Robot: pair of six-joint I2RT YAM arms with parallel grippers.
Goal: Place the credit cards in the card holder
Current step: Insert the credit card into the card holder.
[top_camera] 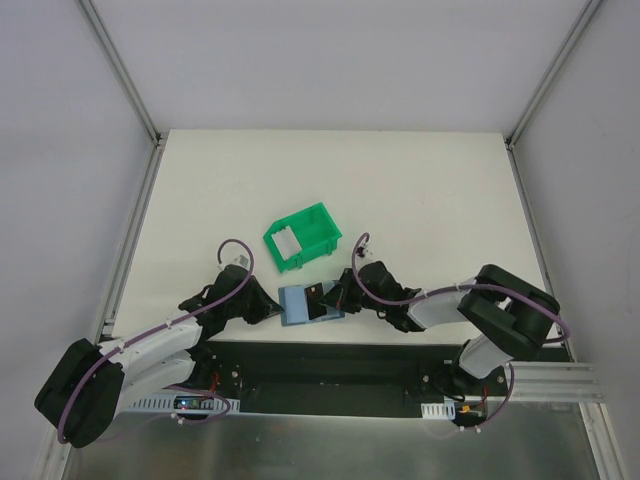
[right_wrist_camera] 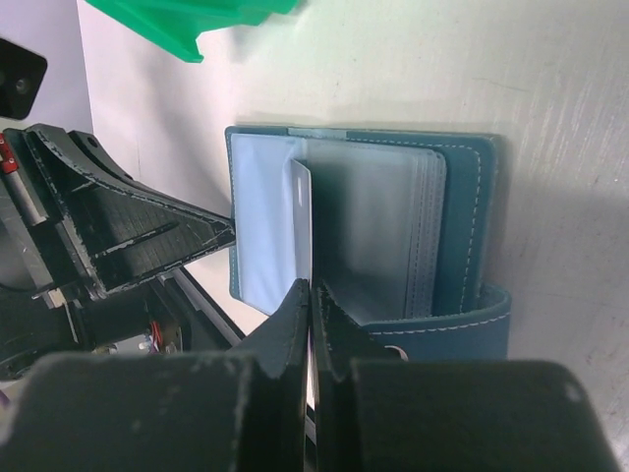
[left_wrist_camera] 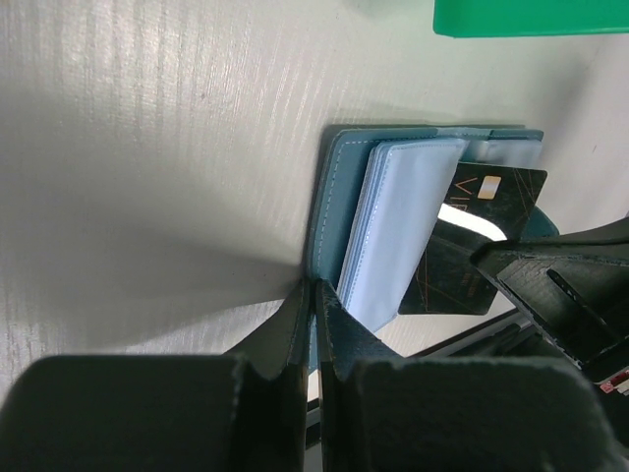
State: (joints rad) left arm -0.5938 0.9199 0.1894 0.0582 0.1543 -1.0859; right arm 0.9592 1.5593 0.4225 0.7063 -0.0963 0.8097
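The teal card holder (top_camera: 303, 303) lies open near the table's front edge, with its pale blue pockets showing (left_wrist_camera: 403, 211). My left gripper (left_wrist_camera: 314, 287) is shut on the edge of its teal cover, at the holder's left side (top_camera: 272, 305). My right gripper (right_wrist_camera: 311, 287) is shut on a dark card with thin gold lines (left_wrist_camera: 482, 241). That card is seen edge-on in the right wrist view (right_wrist_camera: 302, 221) and stands over the open pockets (right_wrist_camera: 373, 226). The right gripper sits at the holder's right side (top_camera: 335, 298). A pale card (top_camera: 287, 241) lies in the green bin. The tan-gold card is out of view.
The green plastic bin (top_camera: 305, 235) stands just behind the holder and shows at the top of both wrist views (left_wrist_camera: 531, 15) (right_wrist_camera: 187, 20). The table's front edge and black base rail (top_camera: 330, 360) run close below the holder. Grey walls enclose the table.
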